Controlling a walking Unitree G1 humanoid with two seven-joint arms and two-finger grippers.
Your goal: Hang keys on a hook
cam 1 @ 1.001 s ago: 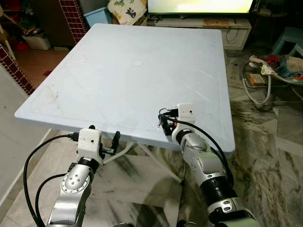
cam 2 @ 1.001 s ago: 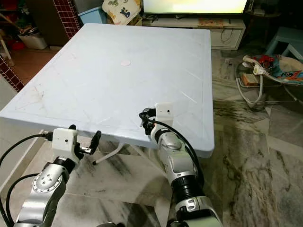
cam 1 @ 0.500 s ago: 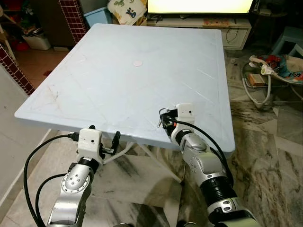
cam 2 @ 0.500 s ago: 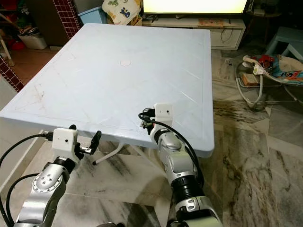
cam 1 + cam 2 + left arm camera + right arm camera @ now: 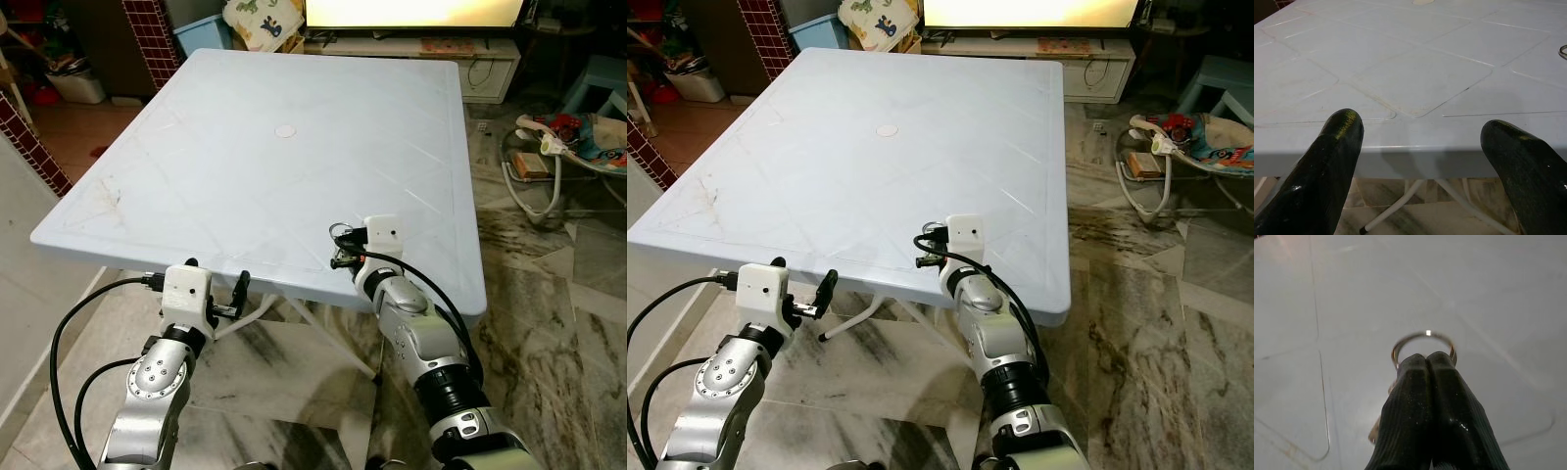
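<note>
My right gripper (image 5: 343, 253) is over the front right part of the pale blue table (image 5: 245, 147), shut on a bunch of keys. The metal key ring (image 5: 1428, 333) sticks out just past the closed fingertips (image 5: 1415, 363), and a key hangs below them, close above the tabletop. From the head camera the ring (image 5: 338, 231) is a small loop just ahead of the white wrist camera. My left gripper (image 5: 216, 292) is held low in front of the table's near edge, open, with nothing between its fingers (image 5: 1332, 147).
Beyond the table's far edge are a TV stand (image 5: 411, 49) and a blue bin (image 5: 201, 34). A brick pillar (image 5: 152, 34) stands at the back left. A baby bouncer (image 5: 568, 137) lies on the marble floor to the right.
The right gripper still holds the key ring a little off the tabletop. The left arm has not moved.
</note>
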